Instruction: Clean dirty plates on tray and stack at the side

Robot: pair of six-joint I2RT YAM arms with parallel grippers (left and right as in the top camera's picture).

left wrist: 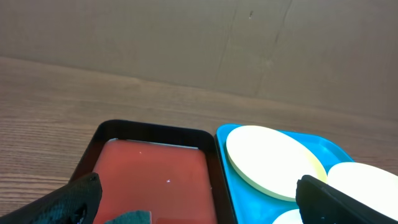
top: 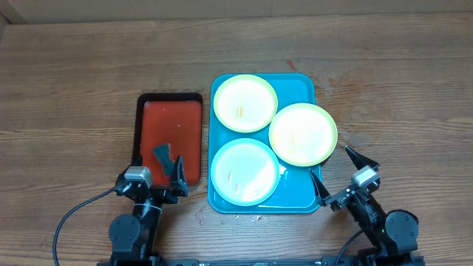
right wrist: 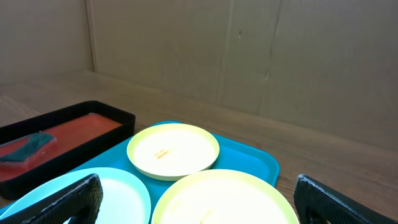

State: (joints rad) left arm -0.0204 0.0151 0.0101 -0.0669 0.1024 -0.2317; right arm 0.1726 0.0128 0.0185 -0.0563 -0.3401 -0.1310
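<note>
- Table [top: 66,81]: brown wood-grain top carrying every item below.
- Cable [top: 74,214]: black, running from the left gripper's wrist out to its left.
- Left gripper [left wrist: 208,200]: jaws spread wide, gripping nothing; it hangs over the near end of the black-rimmed tray.
- Black-rimmed tray [top: 140,118]: small rectangle with a red-orange inside, lying directly ahead of the left gripper, its long side just beside the turquoise tray.
- Cloth [top: 161,151]: dark teal, crumpled, possibly a sponge since the view is too coarse to tell. It lies in the near end of the black-rimmed tray, just ahead of the left gripper and roughly between its fingers.
- Turquoise tray [top: 295,83]: large, with rounded corners and a raised rim, to the right of the left gripper and ahead-left of the right gripper.
- Far plate [top: 245,103]: pale with a lime rim and a small yellowish smear; it sits in the tray's far end, farthest from the right gripper.
- Near plate [top: 244,171]: whitish with faint marks, in the tray's near end, between the two grippers.
- Right-hand plate [top: 303,134]: yellow-green, its edge passing over the tray's right rim, just ahead of the right gripper.
- Right gripper [top: 340,174]: jaws wide apart and empty, beside the tray's near right corner.
</note>
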